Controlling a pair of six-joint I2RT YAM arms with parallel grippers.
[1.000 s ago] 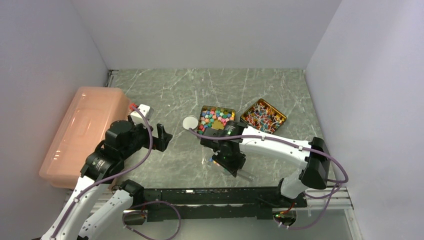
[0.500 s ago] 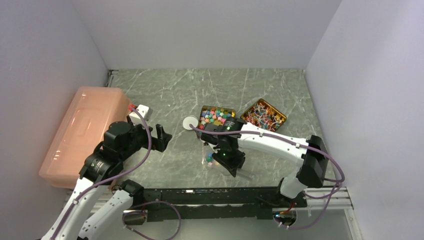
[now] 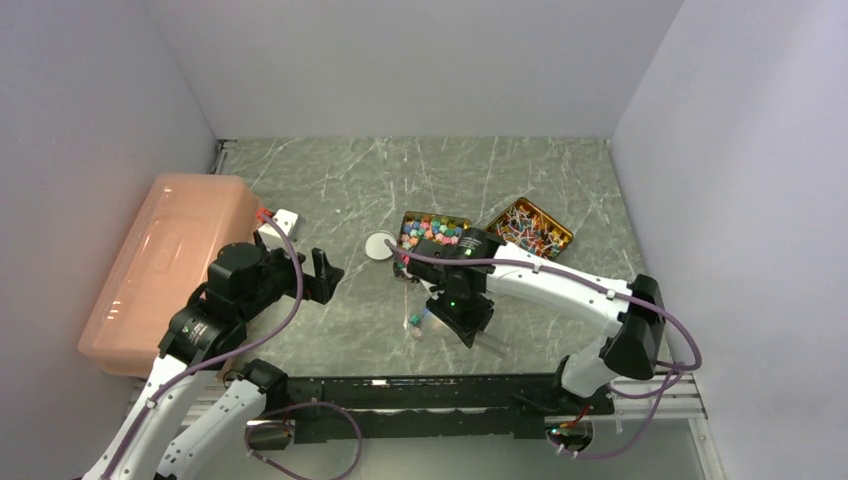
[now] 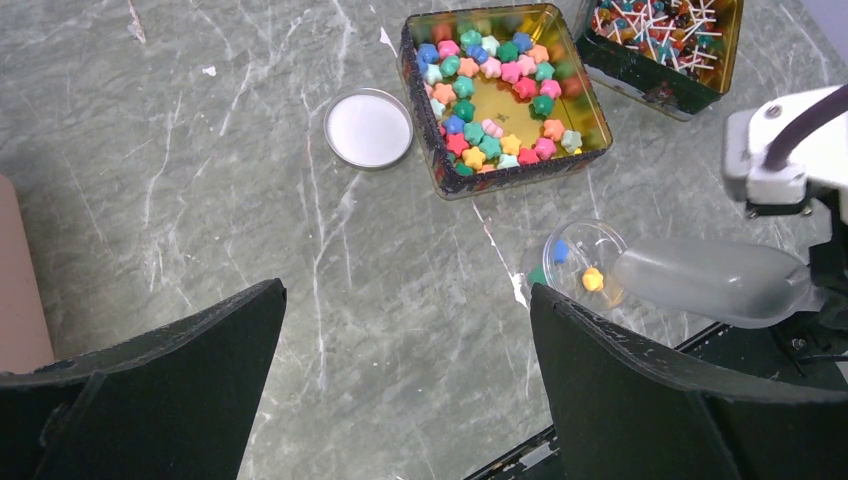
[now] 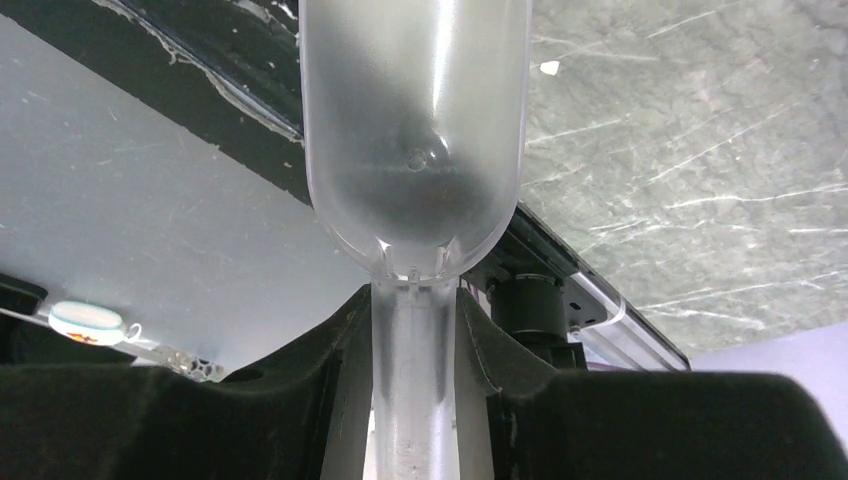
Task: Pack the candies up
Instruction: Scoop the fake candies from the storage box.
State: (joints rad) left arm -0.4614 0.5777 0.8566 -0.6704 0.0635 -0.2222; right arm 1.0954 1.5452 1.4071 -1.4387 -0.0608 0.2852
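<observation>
Jaws of the right gripper [image 5: 415,320] are clamped on the handle of a translucent scoop [image 5: 415,130]. Jaws of the left gripper [image 4: 405,290] stand wide apart, holding nothing, above the table [image 4: 200,150].

Change over the last second: the right wrist has shifted toward the far side and now covers more of the near part of the gold tin [image 4: 520,175]. The left arm has not moved.

Candies [image 4: 490,100]: multicoloured star-shaped pieces, mostly in the gold tin. A few, blue and yellow, lie in the clear jar [image 4: 585,265] at the scoop's bowl end. Contact between scoop and jar cannot be determined.

Edges and room:
- The jar stands between the gold tin and the black rail [image 3: 420,390] along the near table edge.
- The white lid [image 4: 368,128] lies just left of the gold tin, apart from it.
- A second tin [image 4: 640,85], holding stick-like sweets, sits just beside the first on the right.
- The pink bin [image 3: 170,260] occupies the left edge.
- Open surface extends across the far half and between the lid and the left gripper.
</observation>
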